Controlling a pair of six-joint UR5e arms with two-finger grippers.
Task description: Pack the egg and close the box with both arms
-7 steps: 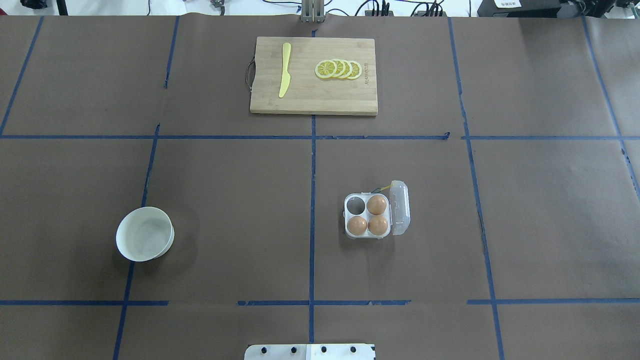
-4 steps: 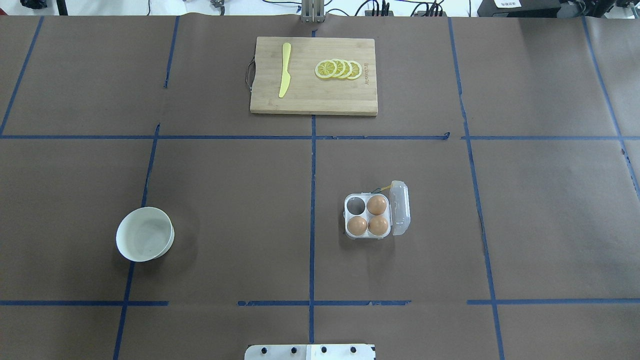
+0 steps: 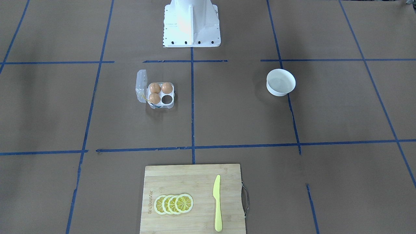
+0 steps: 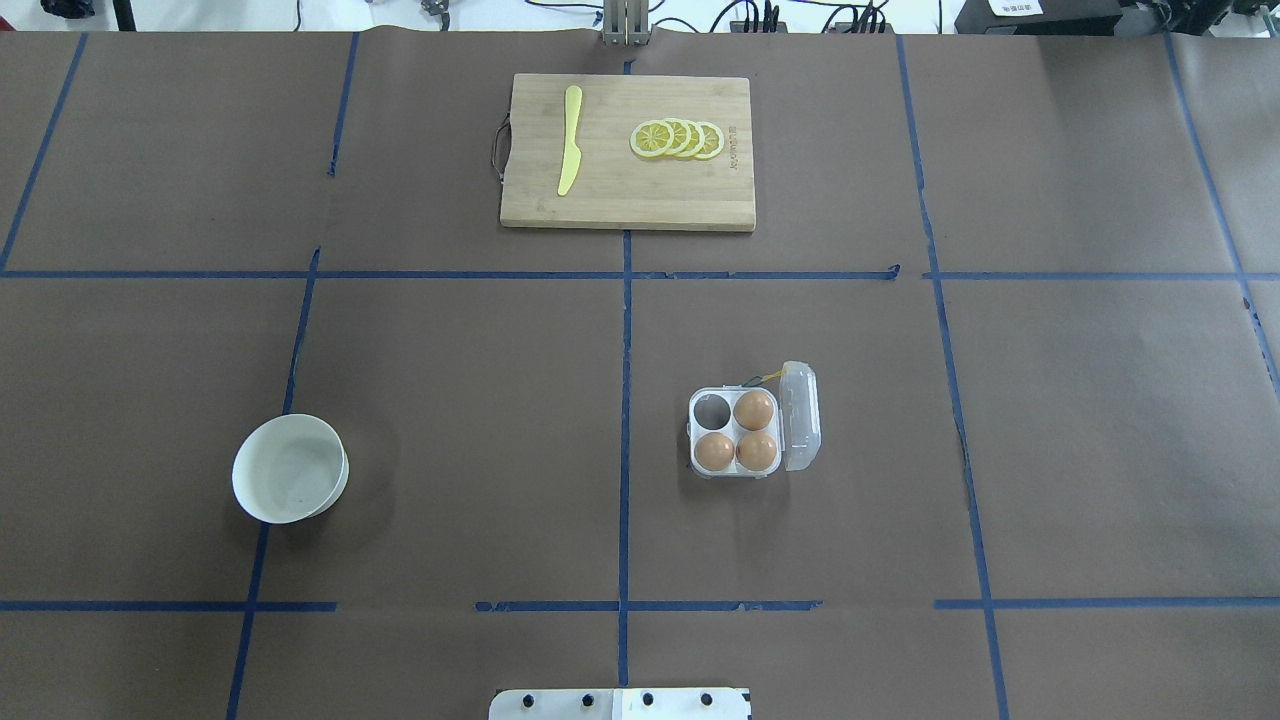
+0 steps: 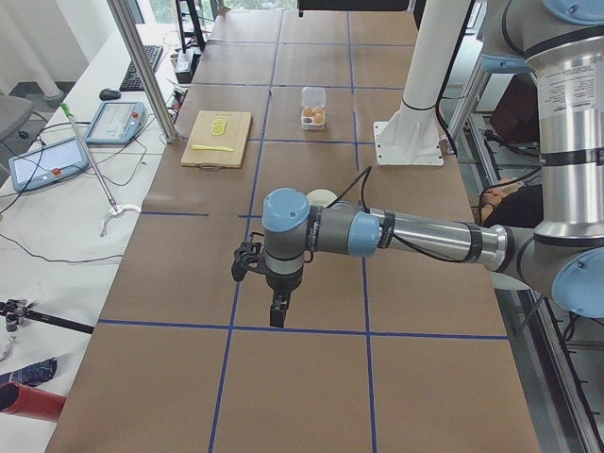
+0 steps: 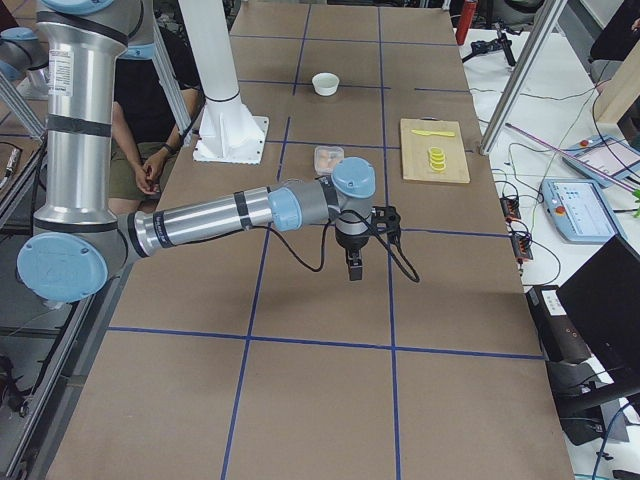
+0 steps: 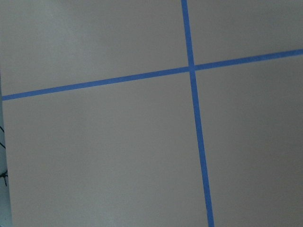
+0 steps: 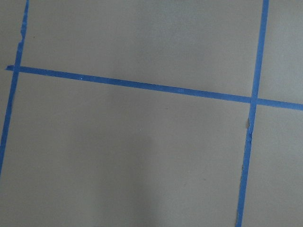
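Brown paper crossed by blue tape lines covers the desk [image 4: 480, 400] in front of you. Look right of the centre line in the overhead view and you find the box [image 4: 734, 431], its lid [image 4: 802, 416] swung open and standing along the side away from the centre line. Three tan eggs [image 4: 754, 409] sit in three of its four cells; the far cell nearest the centre line [image 4: 712, 409] is open and unfilled.

On the robot's left side you see a white bowl [image 4: 290, 468], well apart from the box. At the far edge lies a wooden cutting board [image 4: 620, 200] with a yellow knife [image 4: 570, 140] and a fan of lemon slices [image 4: 678, 138] on it.

Neither arm enters the overhead or front-facing view. From the side cameras you see the left hand [image 5: 276, 319] pointing down above the desk near a tape line, and the right hand [image 6: 354, 270] doing the same at the opposite end, both well apart from the box. Whether either hand is wide or narrow, you cannot tell from these views. Both wrist cameras show you only paper and tape.
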